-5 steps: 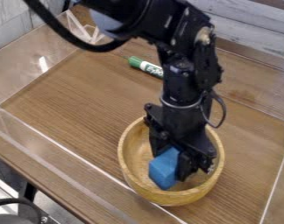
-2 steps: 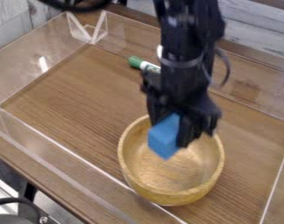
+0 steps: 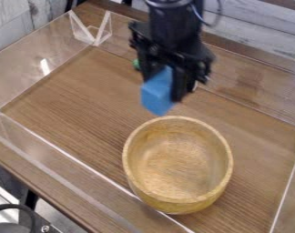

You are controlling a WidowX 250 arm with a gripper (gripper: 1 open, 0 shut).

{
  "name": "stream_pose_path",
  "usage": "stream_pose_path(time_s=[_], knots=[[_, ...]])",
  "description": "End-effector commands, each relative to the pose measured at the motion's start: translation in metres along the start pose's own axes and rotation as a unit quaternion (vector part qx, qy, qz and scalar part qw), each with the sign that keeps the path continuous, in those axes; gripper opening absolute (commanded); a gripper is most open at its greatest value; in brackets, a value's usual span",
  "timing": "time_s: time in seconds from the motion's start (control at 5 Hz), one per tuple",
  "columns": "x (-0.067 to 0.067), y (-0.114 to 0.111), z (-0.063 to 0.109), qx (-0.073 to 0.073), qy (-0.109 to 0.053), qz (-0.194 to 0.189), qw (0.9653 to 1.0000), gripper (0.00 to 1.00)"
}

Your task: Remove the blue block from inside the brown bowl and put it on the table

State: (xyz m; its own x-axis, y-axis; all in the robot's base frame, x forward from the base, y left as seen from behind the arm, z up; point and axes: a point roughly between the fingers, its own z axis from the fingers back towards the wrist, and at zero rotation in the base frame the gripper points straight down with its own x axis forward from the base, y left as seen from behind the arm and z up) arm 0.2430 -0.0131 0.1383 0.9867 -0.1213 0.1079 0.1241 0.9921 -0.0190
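My gripper [image 3: 162,86] hangs over the table [image 3: 77,100], pointing down, its fingers shut on the blue block [image 3: 157,92]. The block is in the air, up and to the left of the brown bowl [image 3: 178,167], well above its rim. The round, light wooden bowl sits near the front right of the table, and nothing shows inside it. The arm's black body covers the top of the block.
A green-and-white marker [image 3: 137,65] lies on the table behind the gripper, mostly hidden by it. Clear acrylic walls [image 3: 16,123] run along the table's edges. A clear stand [image 3: 89,27] sits at the back left.
The gripper has lifted the blue block out of the bowl and carried it up and toward the back left. The bowl has stayed in place.
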Motion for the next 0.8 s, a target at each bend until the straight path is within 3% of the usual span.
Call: stream_pose_path(time_s=[0.0,0.6], knots=[[0.005,0.001,0.009,-0.001,-0.035,-0.005,0.9994,0.0],[0.005,0.004,-0.003,-0.008,-0.039,0.005,0.9992,0.0]])
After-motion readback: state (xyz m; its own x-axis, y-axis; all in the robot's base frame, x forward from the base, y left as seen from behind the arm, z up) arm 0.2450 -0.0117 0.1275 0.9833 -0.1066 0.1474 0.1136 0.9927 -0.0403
